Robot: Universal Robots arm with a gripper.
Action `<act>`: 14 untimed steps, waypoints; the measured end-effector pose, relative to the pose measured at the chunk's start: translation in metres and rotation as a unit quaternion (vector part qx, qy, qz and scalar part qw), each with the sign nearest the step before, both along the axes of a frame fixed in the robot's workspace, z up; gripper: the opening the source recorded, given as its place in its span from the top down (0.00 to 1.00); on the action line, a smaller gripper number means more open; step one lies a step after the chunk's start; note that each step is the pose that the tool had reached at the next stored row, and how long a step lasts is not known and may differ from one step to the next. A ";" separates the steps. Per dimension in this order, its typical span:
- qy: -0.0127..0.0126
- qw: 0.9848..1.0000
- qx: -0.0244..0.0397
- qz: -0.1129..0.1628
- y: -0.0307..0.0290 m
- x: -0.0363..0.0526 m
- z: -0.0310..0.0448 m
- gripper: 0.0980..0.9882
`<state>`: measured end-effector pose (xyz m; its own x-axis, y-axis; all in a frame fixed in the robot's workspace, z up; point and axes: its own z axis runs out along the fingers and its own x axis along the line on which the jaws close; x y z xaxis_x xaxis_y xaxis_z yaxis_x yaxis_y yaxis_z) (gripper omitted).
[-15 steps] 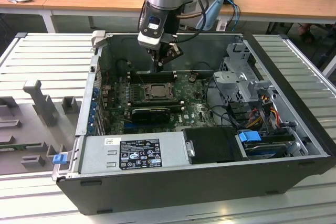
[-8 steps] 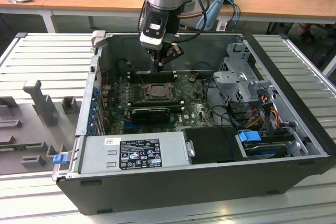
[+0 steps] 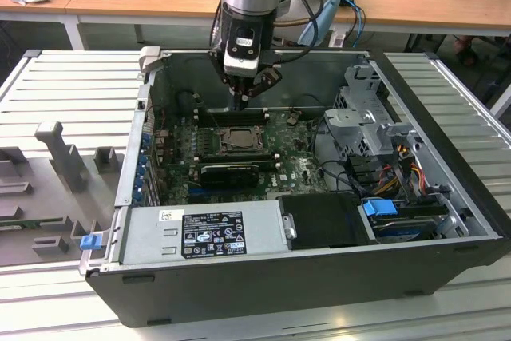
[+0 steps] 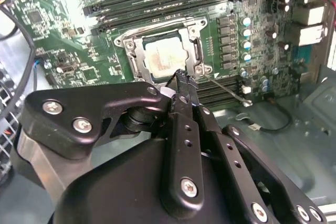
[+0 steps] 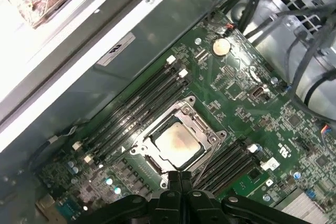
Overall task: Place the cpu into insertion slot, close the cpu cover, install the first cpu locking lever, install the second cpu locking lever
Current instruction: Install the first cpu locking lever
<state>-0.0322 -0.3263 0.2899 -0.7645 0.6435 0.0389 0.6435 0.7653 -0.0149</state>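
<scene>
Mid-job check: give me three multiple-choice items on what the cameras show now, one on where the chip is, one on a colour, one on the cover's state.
1. Where is the small square CPU with the pale silvery-beige metal top?
A. Seated in the square metal-rimmed insertion slot
B. Held in the black end effector
C. Lying on the grey ribbed table

2. What colour is the circuit board around the slot?
A. Blue
B. Green
C. Red

3. How does the thin silvery windowed CPU cover stand?
A. Raised upright
B. Removed and set aside
C. Lying down over the chip

Answers: 1 A, both wrist views show the chip inside the slot's frame. 2 B, the board is green in every view. 3 C, the frame lies flat around the chip's top, which shows through its window.
</scene>
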 end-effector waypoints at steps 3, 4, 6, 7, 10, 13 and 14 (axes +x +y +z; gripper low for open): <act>-0.001 1.000 0.000 0.021 0.0000 -0.0001 -0.0005 0.99; -0.002 1.000 0.000 0.027 0.0000 -0.0001 -0.0006 0.99; -0.007 0.999 0.001 0.037 0.0000 0.0000 -0.0008 0.99; -0.008 0.999 0.002 0.042 0.0000 0.0000 -0.0008 0.99; -0.015 0.997 0.003 0.074 0.0000 0.0000 -0.0013 0.99; -0.031 0.996 0.002 0.089 0.0000 0.0000 -0.0015 0.99; -0.032 0.995 0.004 0.099 0.0000 0.0001 -0.0016 0.99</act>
<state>-0.0321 -0.3263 0.2883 -0.8771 0.4802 -0.0092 0.4798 0.8769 0.0285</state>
